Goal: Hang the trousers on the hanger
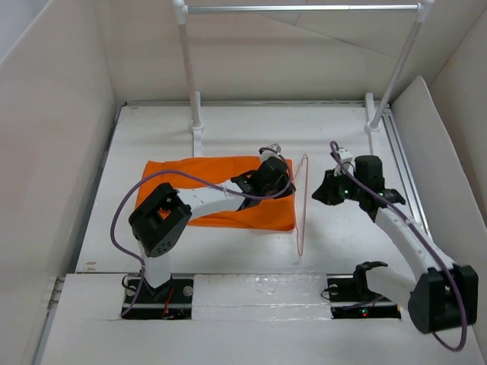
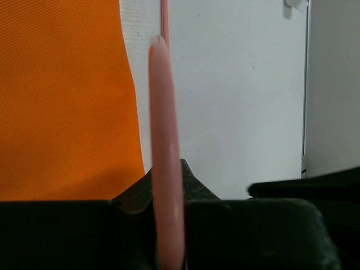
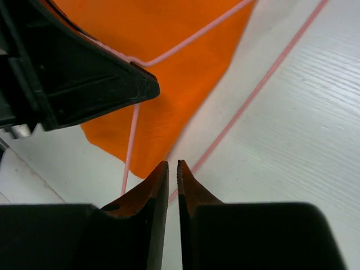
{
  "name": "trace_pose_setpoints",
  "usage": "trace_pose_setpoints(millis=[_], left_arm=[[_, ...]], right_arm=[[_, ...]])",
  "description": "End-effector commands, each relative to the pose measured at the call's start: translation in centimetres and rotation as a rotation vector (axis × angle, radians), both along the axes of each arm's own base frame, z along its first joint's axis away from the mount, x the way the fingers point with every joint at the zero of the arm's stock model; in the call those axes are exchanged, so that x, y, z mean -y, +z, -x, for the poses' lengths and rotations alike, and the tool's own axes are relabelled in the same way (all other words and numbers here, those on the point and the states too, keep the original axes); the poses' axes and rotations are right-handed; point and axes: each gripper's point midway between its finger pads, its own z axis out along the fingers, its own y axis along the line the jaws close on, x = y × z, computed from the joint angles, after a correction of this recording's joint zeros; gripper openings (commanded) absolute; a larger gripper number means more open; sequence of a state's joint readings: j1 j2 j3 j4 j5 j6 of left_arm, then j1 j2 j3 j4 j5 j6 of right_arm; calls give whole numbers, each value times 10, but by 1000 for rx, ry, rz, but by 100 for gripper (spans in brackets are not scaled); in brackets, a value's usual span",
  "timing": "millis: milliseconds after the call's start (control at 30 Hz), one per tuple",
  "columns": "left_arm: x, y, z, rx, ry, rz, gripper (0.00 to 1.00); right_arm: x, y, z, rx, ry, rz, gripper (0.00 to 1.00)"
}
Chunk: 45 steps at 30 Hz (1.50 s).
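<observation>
The hanger (image 1: 302,205) is gripped by the closed left fingers (image 2: 197,188), just beside the orange trousers (image 1: 190,169) laid flat on the bench (image 1: 251,125); the right fingers (image 3: 157,185) are closed on nothing.

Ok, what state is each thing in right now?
trousers: lying folded flat, not yet hung.
hanger: down beside them, its wire clamped.
left gripper: jaws shut on the hanger.
right gripper: jaws shut, holding nothing.
rail: standing at the back.
</observation>
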State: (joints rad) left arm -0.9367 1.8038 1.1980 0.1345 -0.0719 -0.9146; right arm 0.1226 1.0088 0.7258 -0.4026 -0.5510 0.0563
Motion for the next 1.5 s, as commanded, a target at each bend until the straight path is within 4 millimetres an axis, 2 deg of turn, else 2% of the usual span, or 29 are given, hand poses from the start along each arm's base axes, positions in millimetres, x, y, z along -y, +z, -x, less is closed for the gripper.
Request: trace_pose_setpoints(millis=[0,33,67,100,167,200,233,267,333,433,467,500,533,567,633,700,733,767,833,867,900,967,1000,1067,1167,1233,1333,1467], left_arm=[[4,1,-6,26,41,56,0],[2,-3,-6,23,45,53,0],[0,-6,-5,20,50,46,0],[-4,-12,-4,15,59,33,0],[-8,-15,-3,14,67,24,0],[-11,-17,-4,20,76,12,0],[-13,-19,-4,20,79,1,0],[-16,-22,-5,23,87,-17,0],[-20,-25,-5,24,95,-33,0],[-25,-31,-5,25,107,-55,0],[-26,-33,-5,24,109,-59,0],[-28,-35,-4,21,110,-65,0],[-32,-36,-8,21,122,-70,0],[-34,-37,-9,25,130,-78,0],[-41,-37,-11,30,138,-95,0],[-56,-37,-18,36,163,-113,0],[-68,-41,-21,38,185,-137,0],[-71,-38,-22,47,192,-143,0],[-92,-37,-25,46,231,-186,0],[-100,-37,-28,49,251,-203,0],[-111,-34,-31,55,272,-208,0],[-125,-34,-34,65,297,-227,0],[-136,-36,-35,61,313,-236,0],[-147,-41,-32,58,317,-259,0],[-159,-42,-30,69,330,-285,0],[-164,-43,-25,79,315,-295,0],[-171,-45,-19,85,289,-326,0],[-170,-35,-17,133,238,-354,0]], right_arm=[[-30,-6,-25,49,32,-50,20],[-40,-25,-27,0,45,-25,27],[-46,-32,-28,-17,55,-30,35],[-53,-35,-33,-17,57,-43,38],[-65,-58,-35,-65,57,-34,49],[-71,-59,-40,-60,52,-56,51],[-71,-67,-42,-78,30,-42,52],[-72,-80,-42,-114,12,-28,58],[-73,-92,-42,-135,-14,-14,61],[-78,-115,-33,-200,-21,-21,63],[-81,-121,-28,-218,-15,-16,63],[-85,-123,-30,-214,-19,-45,57],[-93,-120,-26,-215,15,-97,43],[-95,-125,-17,-248,10,-132,16],[-94,-117,-22,-210,2,-158,0],[-88,-105,-25,-177,-14,-149,0],[-79,-90,-30,-141,-41,-127,0],[-75,-79,-35,-99,-53,-129,0],[-64,-68,-34,-90,-74,-109,0],[-55,-56,-37,-60,-92,-115,0],[-49,-57,-33,-78,-103,-112,0],[-39,-45,-29,-64,-114,-146,0],[-36,-47,-22,-82,-116,-151,0],[-27,-38,-13,-75,-124,-168,0],[-12,-35,-9,-50,-148,-139,0],[5,-34,-11,-38,-201,-127,0],[27,-44,-14,-54,-234,-123,0],[36,-50,-23,-87,-240,-110,0]])
